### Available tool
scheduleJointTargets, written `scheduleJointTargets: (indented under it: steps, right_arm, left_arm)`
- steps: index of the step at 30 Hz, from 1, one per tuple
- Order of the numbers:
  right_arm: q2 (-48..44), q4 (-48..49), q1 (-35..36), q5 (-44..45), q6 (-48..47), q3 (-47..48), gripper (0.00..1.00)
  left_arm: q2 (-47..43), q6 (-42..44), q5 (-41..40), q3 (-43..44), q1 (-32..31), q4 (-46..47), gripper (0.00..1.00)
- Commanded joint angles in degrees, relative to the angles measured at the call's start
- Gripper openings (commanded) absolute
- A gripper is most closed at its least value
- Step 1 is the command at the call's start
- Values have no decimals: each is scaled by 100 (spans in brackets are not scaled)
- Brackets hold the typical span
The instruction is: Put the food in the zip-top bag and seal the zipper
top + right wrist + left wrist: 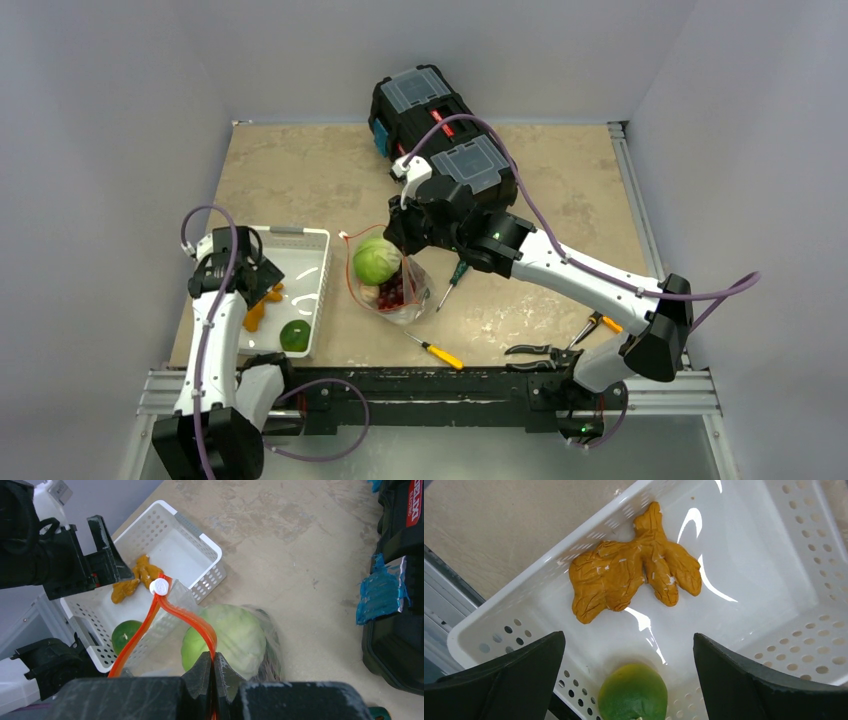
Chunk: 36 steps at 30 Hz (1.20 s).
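Two tools show. The left tool [628,642] hangs wide apart over the white basket [312,238] at the tabletop's [300,170] left edge, above the orange ginger-shaped piece [624,575] and the green round fruit [633,692]. The right tool [213,664] is clamped on the zipper [165,605] of the zip-top bag [412,300], just right of the basket, which contains the cabbage [376,260] and grapes [392,292].

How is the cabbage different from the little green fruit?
The cabbage is pale green; the fruit is a deeper green. The cabbage is much bigger than the fruit. The cabbage sits in the bag, while the fruit lies in the basket. Both are round and green.
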Motion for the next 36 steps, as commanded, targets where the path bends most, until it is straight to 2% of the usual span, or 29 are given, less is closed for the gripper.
scheduleJointTargets:
  steps: [1, 12, 17, 21, 26, 32, 36]
  right_arm:
    - [-168, 313, 9, 33, -91, 148, 0]
    - [39, 337, 10, -64, -107, 271, 0]
    - [160, 351, 10, -148, -73, 307, 0]
    - [189, 358, 11, -185, -64, 331, 0]
    - [205, 364, 14, -161, -70, 350, 0]
    - [277, 357, 10, -190, -56, 428, 0]
    - [266, 362, 11, -188, -44, 421, 0]
  left_arm:
    - [-46, -464, 201, -386, 254, 543, 100]
    - [-334, -1298, -618, -1140, 619, 1064, 100]
    - [25, -1551, -195, -1220, 1153, 1395, 100]
    - [417, -1759, 6, -1198, 1300, 1513, 100]
    - [369, -2050, 309, -1514, 1648, 1853, 99]
    - [168, -2038, 149, -1577, 1767, 1795, 93]
    - [116, -2050, 121, -1622, 1769, 1786, 80]
